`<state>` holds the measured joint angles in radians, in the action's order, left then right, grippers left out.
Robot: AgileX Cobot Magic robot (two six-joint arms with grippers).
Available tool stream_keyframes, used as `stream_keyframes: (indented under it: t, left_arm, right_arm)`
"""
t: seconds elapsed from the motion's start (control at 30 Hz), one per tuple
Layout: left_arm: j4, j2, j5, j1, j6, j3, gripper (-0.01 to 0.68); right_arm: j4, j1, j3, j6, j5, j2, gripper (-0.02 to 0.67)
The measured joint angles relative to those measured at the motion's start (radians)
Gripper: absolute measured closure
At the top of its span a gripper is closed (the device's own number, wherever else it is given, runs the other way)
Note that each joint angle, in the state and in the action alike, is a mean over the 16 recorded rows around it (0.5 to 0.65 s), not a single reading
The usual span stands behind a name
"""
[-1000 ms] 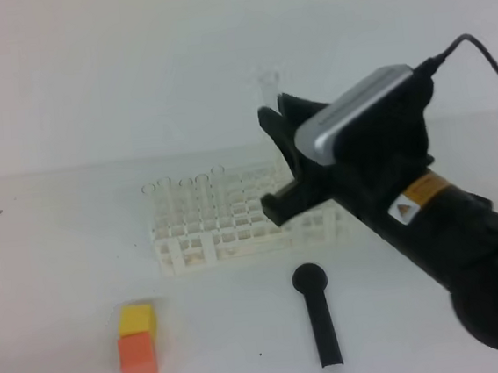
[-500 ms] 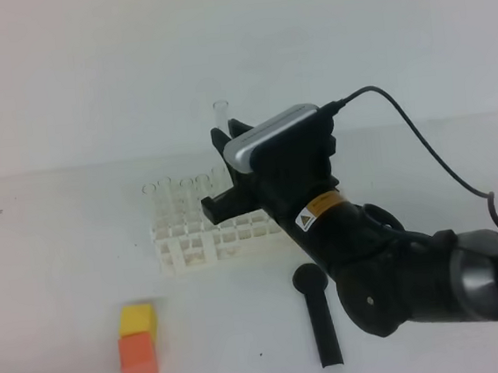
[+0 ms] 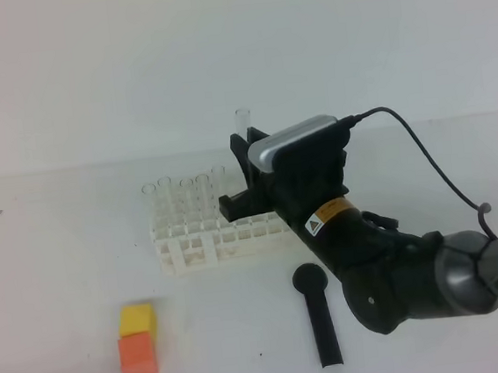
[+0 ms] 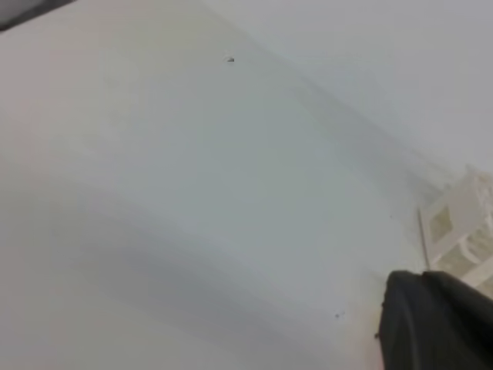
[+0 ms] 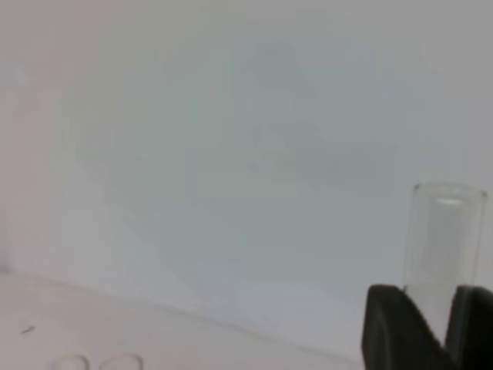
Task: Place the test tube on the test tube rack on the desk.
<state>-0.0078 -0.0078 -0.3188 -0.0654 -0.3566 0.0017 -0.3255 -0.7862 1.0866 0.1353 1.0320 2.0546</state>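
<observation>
While the black round-headed tool [image 3: 319,314] and the stacked yellow and orange blocks [image 3: 138,340] lie nearest on the desk [image 3: 53,258], untouched, seems well along but unfinished: carried, not yet seated. Behind them, above the middle of the test tube rack [image 3: 214,232], right gripper [image 3: 246,171] clamped on the test tube [image 3: 243,122], upright, long axis vertical, open rimmed mouth pointing up, poking out above the black fingers [image 5: 397,327]. Lower end hidden by the jaws, so cannot tell which hole sits under it. Farther back in the rack, a row of clear tubes [image 3: 184,197] already standing. Left to do, probably: line up, lower, release. Left gripper [image 4: 435,320] closed, empty, off to the side over bare desk
</observation>
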Motion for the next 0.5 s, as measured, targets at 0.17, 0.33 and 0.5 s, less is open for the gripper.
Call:
stream_keyframes:
  t: [0.17, 0.33, 0.5]
  left_arm:
    - [0.006, 0.000, 0.000, -0.011, 0.076, 0.000, 0.674]
    - [0.010, 0.000, 0.000, -0.014, 0.191, 0.000, 0.674]
    - [0.008, 0.000, 0.000, -0.014, 0.259, 0.000, 0.674]
  right_arm:
    - [0.037, 0.005, 0.002, -0.015, 0.003, 0.020, 0.524]
    - [0.065, 0.006, 0.009, -0.019, 0.008, 0.039, 0.524]
    - [0.084, 0.006, 0.021, -0.013, 0.010, 0.059, 0.524]
